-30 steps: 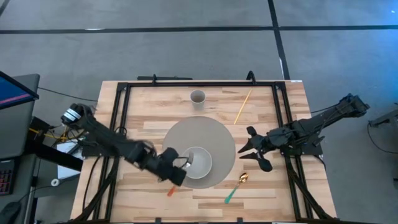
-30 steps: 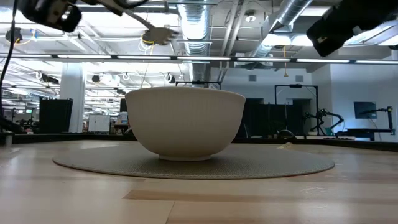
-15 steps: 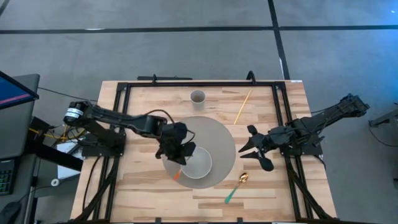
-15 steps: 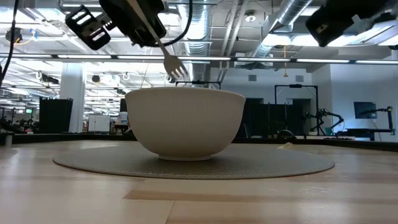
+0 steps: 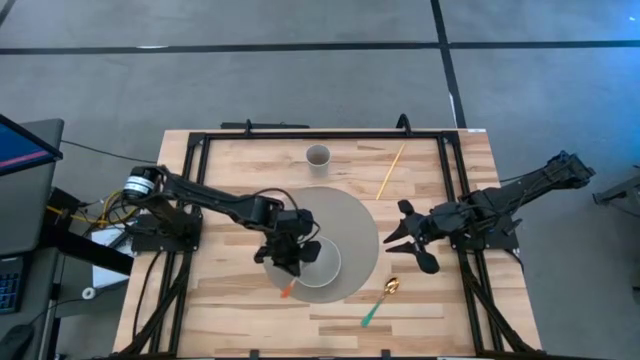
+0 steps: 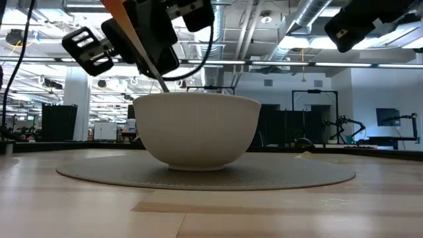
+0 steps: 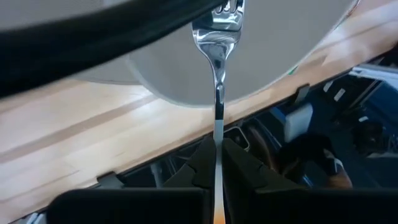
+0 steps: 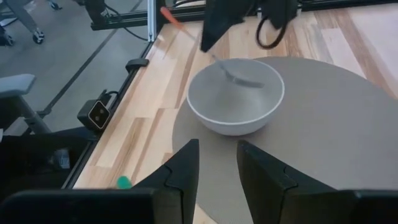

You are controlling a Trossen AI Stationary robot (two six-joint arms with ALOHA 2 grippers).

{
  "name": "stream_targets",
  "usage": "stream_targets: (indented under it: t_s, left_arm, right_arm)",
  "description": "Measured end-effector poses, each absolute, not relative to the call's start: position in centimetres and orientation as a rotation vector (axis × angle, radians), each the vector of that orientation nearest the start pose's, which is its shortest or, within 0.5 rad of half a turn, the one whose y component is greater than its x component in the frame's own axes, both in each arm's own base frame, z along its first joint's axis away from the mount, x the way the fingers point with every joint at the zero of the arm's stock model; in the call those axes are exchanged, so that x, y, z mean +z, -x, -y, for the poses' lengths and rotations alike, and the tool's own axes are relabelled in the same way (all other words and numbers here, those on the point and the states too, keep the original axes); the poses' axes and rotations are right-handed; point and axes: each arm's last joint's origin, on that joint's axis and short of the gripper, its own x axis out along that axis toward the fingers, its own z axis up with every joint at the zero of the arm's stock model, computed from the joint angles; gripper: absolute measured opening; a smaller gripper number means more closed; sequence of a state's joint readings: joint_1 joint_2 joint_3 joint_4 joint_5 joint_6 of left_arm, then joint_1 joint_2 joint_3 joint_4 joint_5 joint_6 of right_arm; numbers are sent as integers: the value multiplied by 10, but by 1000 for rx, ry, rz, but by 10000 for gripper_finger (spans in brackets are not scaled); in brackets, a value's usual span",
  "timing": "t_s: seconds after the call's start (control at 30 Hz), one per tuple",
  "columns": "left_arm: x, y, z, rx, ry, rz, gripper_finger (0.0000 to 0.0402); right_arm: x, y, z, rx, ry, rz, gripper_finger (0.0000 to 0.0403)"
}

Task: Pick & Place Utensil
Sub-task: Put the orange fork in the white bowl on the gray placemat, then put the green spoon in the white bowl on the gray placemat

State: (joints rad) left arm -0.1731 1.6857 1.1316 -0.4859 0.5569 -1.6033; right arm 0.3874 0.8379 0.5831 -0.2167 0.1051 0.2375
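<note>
1. One fork (image 7: 217,74) with a silver head and orange handle end slants down from the left gripper (image 5: 287,252), which is clenched on its stem; the tines dip inside the white bowl (image 5: 319,261).
2. The bowl sits on the round grey mat (image 5: 350,215), toward the tabletop's (image 5: 440,300) near edge, and the gripper hangs over the bowl's left rim.
3. The right gripper (image 5: 402,237) hovers at the mat's right edge, its fingers spread and holding nothing.
4. A gold spoon with a green handle (image 5: 380,299) lies near the near edge; a small cup (image 5: 318,156) and a thin stick (image 5: 391,171) lie by the far edge.
5. Bare wood shows at the tabletop's left side and near corners.
</note>
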Motion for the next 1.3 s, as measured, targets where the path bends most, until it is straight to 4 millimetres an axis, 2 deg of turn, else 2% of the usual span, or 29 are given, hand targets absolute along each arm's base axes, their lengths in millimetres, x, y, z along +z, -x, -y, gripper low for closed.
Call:
stream_targets:
  t_s: [0.17,0.3,0.5,0.67,0.8,0.9,1.03,1.17,1.3]
  left_arm:
    - [192,-340,70,320,1593,-1381,19]
    - [179,-346,61,356,1618,-1385,38]
    - [179,-349,53,352,1636,-1358,65]
    - [196,-346,52,307,1626,-1296,73]
    - [219,-345,52,169,1508,-1150,70]
    - [240,-340,52,106,1341,-1000,63]
    - [271,-326,58,52,1006,-785,51]
    - [296,-308,74,49,729,-630,42]
    - [313,-289,95,65,580,-526,37]
  right_arm:
    - [252,-170,-65,217,-117,-488,103]
    - [252,-170,-65,217,-117,-488,103]
    - [252,-170,-65,217,-117,-489,103]
    - [251,-169,-65,216,-115,-497,103]
    - [251,-169,-65,216,-115,-497,103]
    - [251,-169,-65,217,-115,-497,103]
    - [251,-169,-65,208,-153,-502,103]
    - [249,-168,-69,248,-126,-520,103]
    - [240,-169,-85,333,-55,-581,103]
